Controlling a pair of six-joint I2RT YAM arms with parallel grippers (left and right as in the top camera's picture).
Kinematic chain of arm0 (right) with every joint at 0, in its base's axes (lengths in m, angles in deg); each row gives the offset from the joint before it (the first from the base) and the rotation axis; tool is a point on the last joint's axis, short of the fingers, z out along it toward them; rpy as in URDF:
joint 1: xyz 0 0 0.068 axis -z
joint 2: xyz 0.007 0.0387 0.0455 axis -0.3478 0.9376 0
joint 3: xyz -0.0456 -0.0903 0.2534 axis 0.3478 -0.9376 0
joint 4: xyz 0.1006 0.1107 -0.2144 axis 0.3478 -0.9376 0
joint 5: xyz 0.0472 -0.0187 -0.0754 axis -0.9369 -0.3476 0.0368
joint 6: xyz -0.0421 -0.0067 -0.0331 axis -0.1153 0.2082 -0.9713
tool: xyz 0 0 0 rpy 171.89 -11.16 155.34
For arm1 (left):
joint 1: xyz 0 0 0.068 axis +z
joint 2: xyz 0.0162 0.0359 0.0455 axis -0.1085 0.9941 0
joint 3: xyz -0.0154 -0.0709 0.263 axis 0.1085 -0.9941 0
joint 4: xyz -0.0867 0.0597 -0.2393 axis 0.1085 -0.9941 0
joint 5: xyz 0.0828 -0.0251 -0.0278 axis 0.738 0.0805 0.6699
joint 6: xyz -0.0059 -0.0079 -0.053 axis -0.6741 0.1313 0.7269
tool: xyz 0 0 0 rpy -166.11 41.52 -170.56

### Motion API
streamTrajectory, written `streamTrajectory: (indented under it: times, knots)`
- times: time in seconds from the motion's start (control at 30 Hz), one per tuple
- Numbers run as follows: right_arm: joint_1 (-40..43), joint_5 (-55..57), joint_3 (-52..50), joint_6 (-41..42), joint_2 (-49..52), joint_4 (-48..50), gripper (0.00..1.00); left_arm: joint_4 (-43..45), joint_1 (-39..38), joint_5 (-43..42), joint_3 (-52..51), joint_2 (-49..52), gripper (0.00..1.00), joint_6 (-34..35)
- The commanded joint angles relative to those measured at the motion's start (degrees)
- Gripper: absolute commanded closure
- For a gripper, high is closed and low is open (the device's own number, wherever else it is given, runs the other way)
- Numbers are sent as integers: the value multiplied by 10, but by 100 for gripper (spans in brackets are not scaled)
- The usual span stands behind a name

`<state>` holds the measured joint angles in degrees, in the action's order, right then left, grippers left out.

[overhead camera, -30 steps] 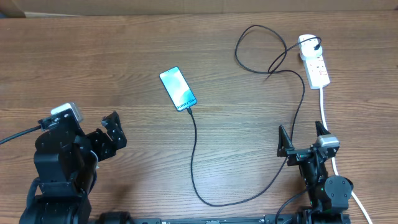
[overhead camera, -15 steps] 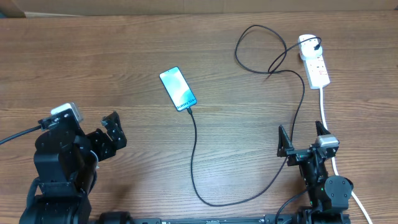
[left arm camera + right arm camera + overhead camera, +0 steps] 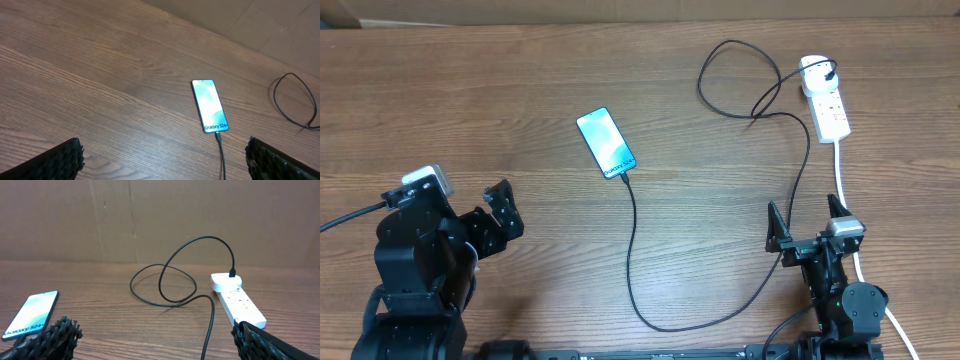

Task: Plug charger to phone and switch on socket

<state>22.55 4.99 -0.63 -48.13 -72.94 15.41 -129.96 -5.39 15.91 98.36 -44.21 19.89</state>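
1. the phone [image 3: 606,143] lies flat on the wooden table [image 3: 470,100], screen up, near the middle and well apart from both arms.
2. the charger [image 3: 632,250] meets the phone's lower short edge with its connector tip. the joint is too small to tell whether the tip is fully seated.
3. from the phone the black cable sweeps toward the near edge of the table and curves up past the right gripper [image 3: 805,225], where one finger hides part of it. it then loops to the white plug [image 3: 812,68].
4. the plug sits at the far end of the socket [image 3: 825,100], at the far right of the table. the red switch marks are too small to show on or off.
5. the thick white cord [image 3: 842,165] runs from the socket down beside the right arm and is cut off at the frame's bottom edge.
6. the left gripper [image 3: 162,160] stands spread wide with nothing between its fingers. in its wrist view only the fingertips show, clipped at the bottom corners.
7. the right gripper is also spread wide and holds nothing. in its wrist view one finger covers the phone's near corner, and the other hides the socket's near end.
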Motion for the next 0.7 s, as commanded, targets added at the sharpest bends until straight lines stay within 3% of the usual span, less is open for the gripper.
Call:
streamTrajectory:
  times: [0.0,0.67]
  knots:
    - [-3,0,-6,-6,-6,2,0,0,-2,7,-1,1,1,4]
    - [-3,0,-6,-3,-6,4,0,0,-2,7,-1,1,1,4]
